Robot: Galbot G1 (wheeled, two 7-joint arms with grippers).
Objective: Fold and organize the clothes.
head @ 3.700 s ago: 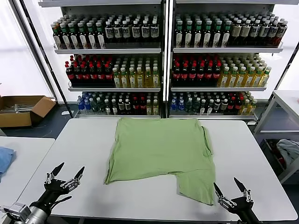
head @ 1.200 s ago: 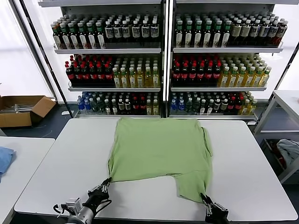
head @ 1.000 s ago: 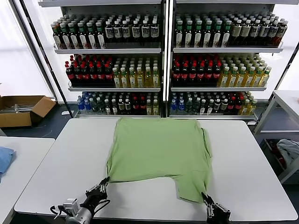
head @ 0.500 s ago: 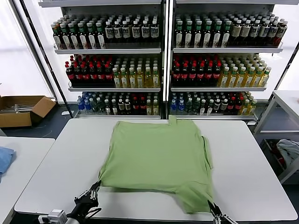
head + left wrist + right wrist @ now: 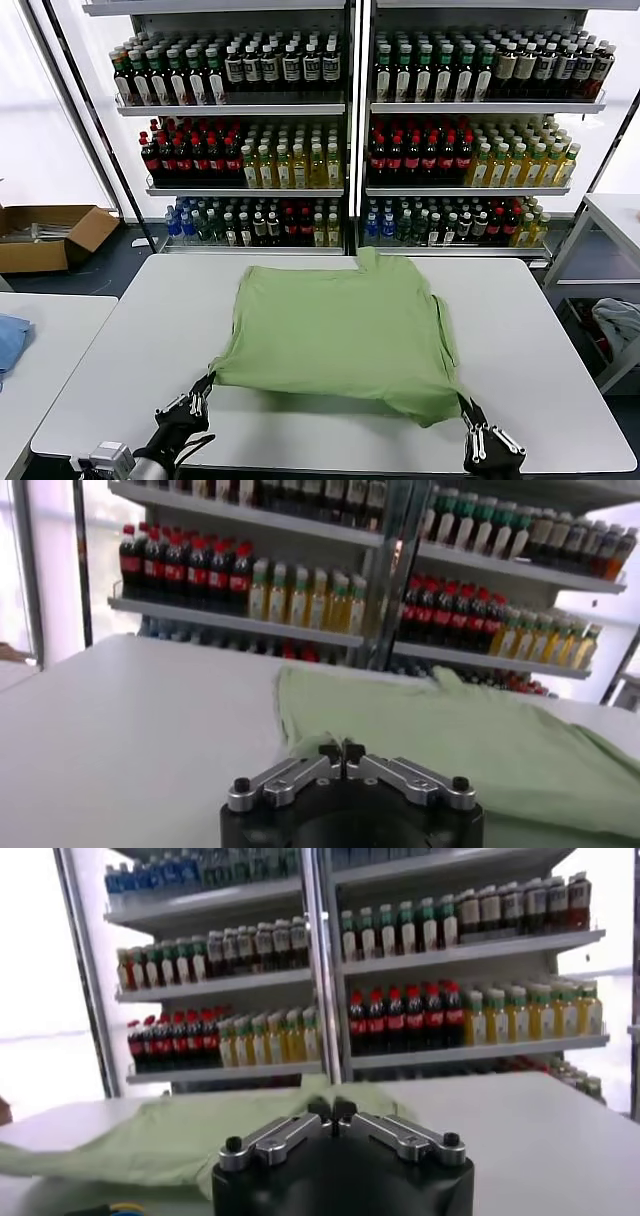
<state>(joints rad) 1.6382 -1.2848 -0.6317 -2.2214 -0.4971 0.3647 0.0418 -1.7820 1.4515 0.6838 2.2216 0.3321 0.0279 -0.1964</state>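
Observation:
The light green polo shirt (image 5: 340,330) lies spread on the white table (image 5: 120,330), with its near edge raised off the surface. My left gripper (image 5: 200,388) is shut on the near left corner of the shirt (image 5: 450,740); in the left wrist view, fabric bunches at the pinched tips of the left gripper (image 5: 341,748). My right gripper (image 5: 464,408) is shut on the near right corner. The right wrist view shows the right gripper (image 5: 331,1110) closed, with shirt (image 5: 150,1138) stretching away from it. A small fold of cloth sticks up at the far edge.
Shelves of bottles (image 5: 340,130) stand behind the table. A cardboard box (image 5: 50,235) sits on the floor at the left. A blue cloth (image 5: 8,340) lies on a side table at far left, and a grey-blue cloth (image 5: 615,325) is at the right.
Both shut grippers pulled the near corners toward the table's front, then lifted them. The shirt slid nearer, its near edge rose, and a fold appeared at the far edge.

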